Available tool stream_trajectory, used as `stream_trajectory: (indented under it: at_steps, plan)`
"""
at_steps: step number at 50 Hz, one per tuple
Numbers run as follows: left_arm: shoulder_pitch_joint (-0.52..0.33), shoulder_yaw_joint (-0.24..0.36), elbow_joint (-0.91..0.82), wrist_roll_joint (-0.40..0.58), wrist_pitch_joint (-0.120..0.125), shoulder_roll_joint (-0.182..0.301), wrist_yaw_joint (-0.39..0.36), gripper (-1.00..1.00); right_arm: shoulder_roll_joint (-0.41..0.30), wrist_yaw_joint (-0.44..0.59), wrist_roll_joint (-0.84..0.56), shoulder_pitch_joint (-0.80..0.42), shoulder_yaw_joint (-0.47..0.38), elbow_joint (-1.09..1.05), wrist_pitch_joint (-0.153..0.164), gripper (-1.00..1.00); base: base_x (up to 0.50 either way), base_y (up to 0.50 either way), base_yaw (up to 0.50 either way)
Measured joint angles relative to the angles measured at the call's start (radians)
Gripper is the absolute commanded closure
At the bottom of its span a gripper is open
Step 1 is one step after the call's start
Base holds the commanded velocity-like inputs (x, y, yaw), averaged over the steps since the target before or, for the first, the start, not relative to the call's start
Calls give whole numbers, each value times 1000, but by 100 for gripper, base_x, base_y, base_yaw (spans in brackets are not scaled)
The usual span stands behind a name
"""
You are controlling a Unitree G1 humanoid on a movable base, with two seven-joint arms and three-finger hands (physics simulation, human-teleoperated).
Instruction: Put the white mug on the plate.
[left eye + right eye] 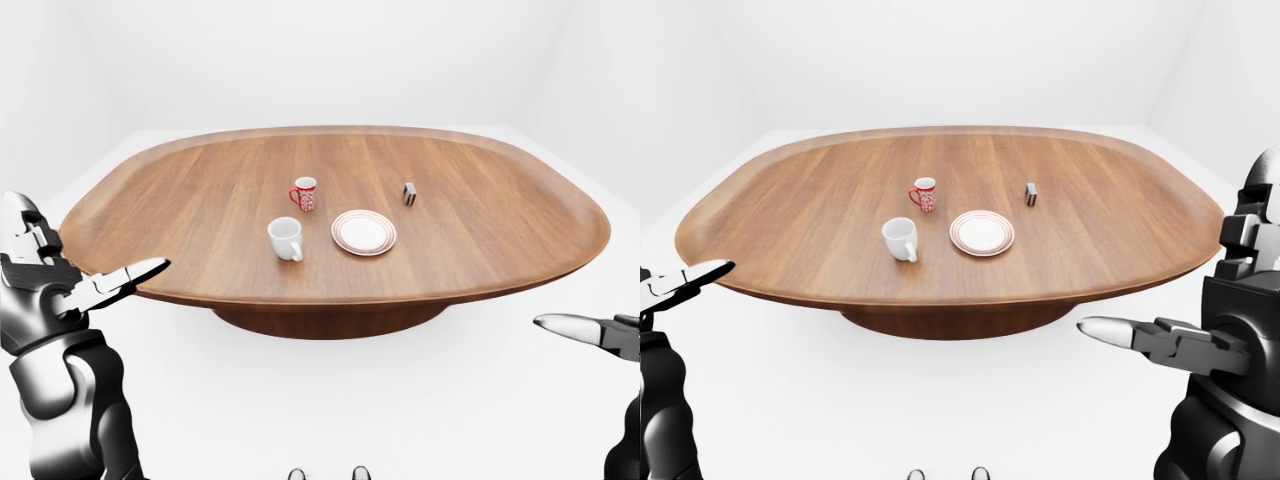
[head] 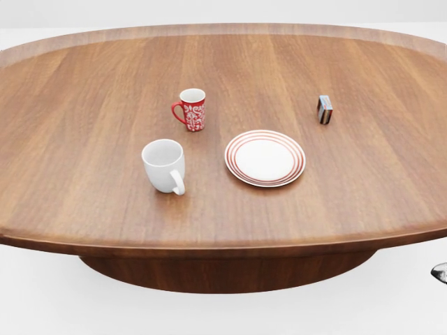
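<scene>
The white mug point(image 2: 165, 164) stands upright on the wooden table point(image 2: 84, 139), its handle toward the view's bottom right. The white plate with red rings point(image 2: 265, 158) lies just right of it, apart from it. My left hand point(image 1: 125, 280) is open, held off the table's left edge, well below and left of the mug. My right hand point(image 1: 1130, 332) is open, fingers pointing left, below the table's near rim at the right. Both hands are empty.
A red patterned mug point(image 2: 192, 109) stands just above the white mug and the plate. A small dark box point(image 2: 325, 109) stands upright at the right of the plate. The table is a large oval with a raised rim on a central base.
</scene>
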Motion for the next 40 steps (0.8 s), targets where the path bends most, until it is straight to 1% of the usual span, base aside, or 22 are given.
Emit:
stream_trajectory:
  at_steps: [10, 16, 40]
  plan:
    - [-1, 7, -7, -6, 0, 4, 8, -100, 6, 15, -8, 5, 10, 3, 0, -100, 0, 47, 0]
    - [-1, 10, -8, -6, 0, 6, 11, -100, 11, 27, -16, 8, 21, 9, 0, -100, 8, 1, 0]
    - [2, 9, -11, -2, 0, 3, 11, -100, 19, 48, -34, 13, 38, 28, 0, -100, 42, 0, 0]
